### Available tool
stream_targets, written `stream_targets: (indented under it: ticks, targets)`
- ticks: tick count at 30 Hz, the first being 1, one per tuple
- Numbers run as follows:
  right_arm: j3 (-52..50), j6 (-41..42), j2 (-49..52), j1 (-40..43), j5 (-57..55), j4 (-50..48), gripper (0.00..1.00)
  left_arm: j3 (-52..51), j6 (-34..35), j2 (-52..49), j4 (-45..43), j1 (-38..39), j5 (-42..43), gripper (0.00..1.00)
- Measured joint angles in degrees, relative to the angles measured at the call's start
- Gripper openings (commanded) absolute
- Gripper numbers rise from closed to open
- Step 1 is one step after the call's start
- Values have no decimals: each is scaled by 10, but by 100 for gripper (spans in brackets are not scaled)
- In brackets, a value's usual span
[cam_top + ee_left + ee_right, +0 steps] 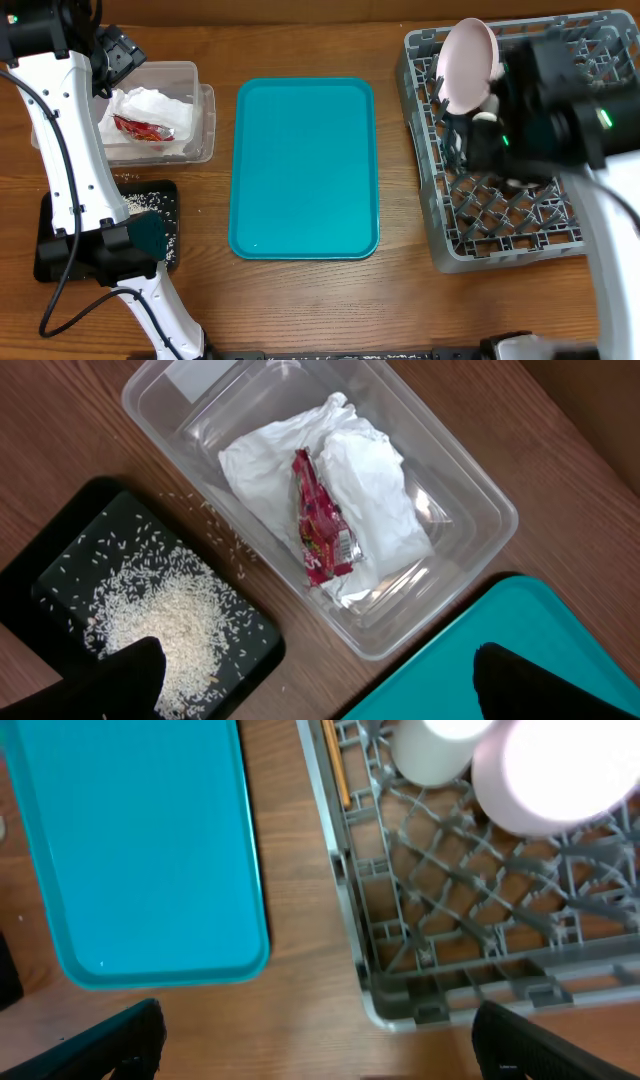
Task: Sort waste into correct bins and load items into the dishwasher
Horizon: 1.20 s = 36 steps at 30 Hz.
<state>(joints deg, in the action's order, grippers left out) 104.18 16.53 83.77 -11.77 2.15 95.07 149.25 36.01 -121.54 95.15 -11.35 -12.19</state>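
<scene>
- The left gripper (315,685) is hanging over the tub (480,500). Its fingers (125,680) are spread fully apart, and nothing is being gripped between them.
- The right gripper (320,1045) is hanging over the left side of the rack (400,990). Its fingers (540,1040) are also spread wide, and nothing is being gripped.
- The napkin (370,480) is lying crumpled in the tub, and the red wrapper (320,525) is resting on top of it.
- Rice (160,615) is piled in the black tray (60,570), which is apart from the tub. A few grains (215,525) are scattered on the wood between the two.
- The teal tray (305,165) is lying flat between the tub and the rack, apart from both.
- The plate (470,60) is standing tilted at the back of the rack.
- In the right wrist view, a white cup (430,750) is sitting in the rack, and a pale round dish (560,770) beside it is being washed out by glare.
- Chopsticks (338,765) are lying along the rack's left wall.
- From overhead, much of the rack is being hidden by the right arm, while the left arm is crossing over the black tray and the tub's left side.
- Print is showing on the wrapper, but it is too small to be read.
</scene>
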Motion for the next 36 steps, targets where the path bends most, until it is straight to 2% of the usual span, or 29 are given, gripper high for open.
stream_targets:
  ticks: [11, 15, 36]
  targets:
    - [-233, 0, -325, 0, 4, -168, 100, 0, 0, 0, 0, 0, 0, 100]
    - [-269, 4, -392, 0, 5, -196, 100, 0, 0, 0, 0, 0, 0, 100]
    - [-279, 12, -405, 0, 5, -171, 100, 0, 0, 0, 0, 0, 0, 100]
